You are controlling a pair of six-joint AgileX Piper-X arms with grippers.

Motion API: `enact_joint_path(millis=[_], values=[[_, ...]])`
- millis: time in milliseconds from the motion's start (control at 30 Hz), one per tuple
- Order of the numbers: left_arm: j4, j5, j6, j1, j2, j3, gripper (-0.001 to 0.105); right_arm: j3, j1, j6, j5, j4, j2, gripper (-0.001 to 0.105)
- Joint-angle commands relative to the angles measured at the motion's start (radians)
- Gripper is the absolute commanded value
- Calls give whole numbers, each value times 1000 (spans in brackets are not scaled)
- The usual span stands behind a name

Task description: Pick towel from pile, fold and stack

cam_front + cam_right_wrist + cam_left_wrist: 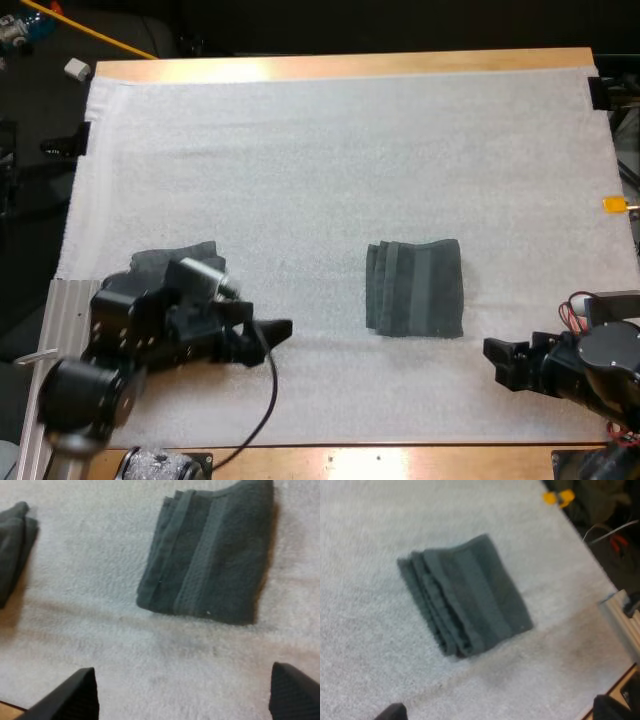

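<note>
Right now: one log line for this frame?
left claw: open, empty | right claw: open, empty | folded towel: centre, untouched | crumpled towel: partly hidden by left arm

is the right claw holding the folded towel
No, the right claw is open over the mat, and the folded towel lies clear ahead of it.
</note>
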Motion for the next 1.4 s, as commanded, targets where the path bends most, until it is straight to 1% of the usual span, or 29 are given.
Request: enact_joint_path(millis=[0,267,333,467,533,567,700,800,900,1133,1300,1367], values=[[-50,-3,0,-2,95,-3,69,-5,-2,-20,25,25,0,68],[-186,42,-8,-21,319,-4,70,-6,-3,-20,12,30,2,68],[-234,47,-22,-44,371,-4,70,-6,-4,-21,10,26,1,68],[-340,32,-75,-114,480,-5,70,-5,-5,-20,9,30,4,68],[-303,23,-53,-99,448,-5,70,-4,1,-14,24,28,-1,68],[-343,7,-70,-139,483,-4,70,-2,1,-14,24,31,-1,68],[-456,-30,-136,-215,584,-7,70,-5,1,-13,27,36,-3,68],[-535,-37,-189,-250,662,-8,70,-4,0,-13,26,43,-2,68],[-590,-37,-224,-267,734,-9,70,-4,4,-10,25,49,-3,68],[-659,-27,-276,-275,880,-9,70,-3,3,-10,26,66,-4,68],[-687,13,-316,-266,947,-9,70,-3,2,-9,25,72,-8,68],[-679,-2,-299,-273,952,-12,70,-5,0,-13,26,57,-5,68]])
